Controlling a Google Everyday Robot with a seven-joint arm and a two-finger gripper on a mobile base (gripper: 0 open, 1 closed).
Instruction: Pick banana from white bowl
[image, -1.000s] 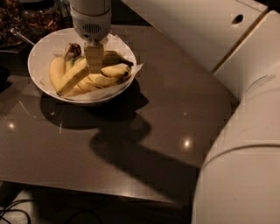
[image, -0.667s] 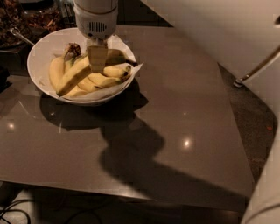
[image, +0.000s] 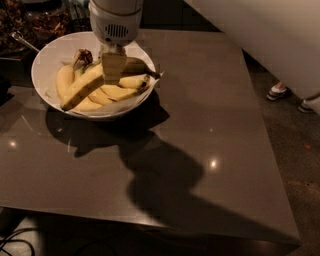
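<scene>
The white bowl (image: 47, 65) stands at the back left of the dark table, lined with crinkled white paper. In it lie several yellow bananas. The banana (image: 82, 87), the longest one, runs slantwise from the bowl's lower left up toward the middle. My gripper (image: 114, 67) comes down from above into the middle of the bowl, its white wrist above. It is down at the upper part of the banana and hides that stretch. A shorter bunch (image: 122, 85) lies just right of it, dark tips toward the bowl's right rim.
The dark glossy table (image: 200, 150) reaches to a right edge and a front edge. A dark dish with a spoon (image: 22, 42) sits at the far left. My white arm (image: 260, 40) fills the upper right. A person's feet (image: 280, 92) stand on the floor at right.
My arm's white body has drawn up and out of the right side of the view. The gripper stays over the bowl, and the long banana has shifted slightly.
</scene>
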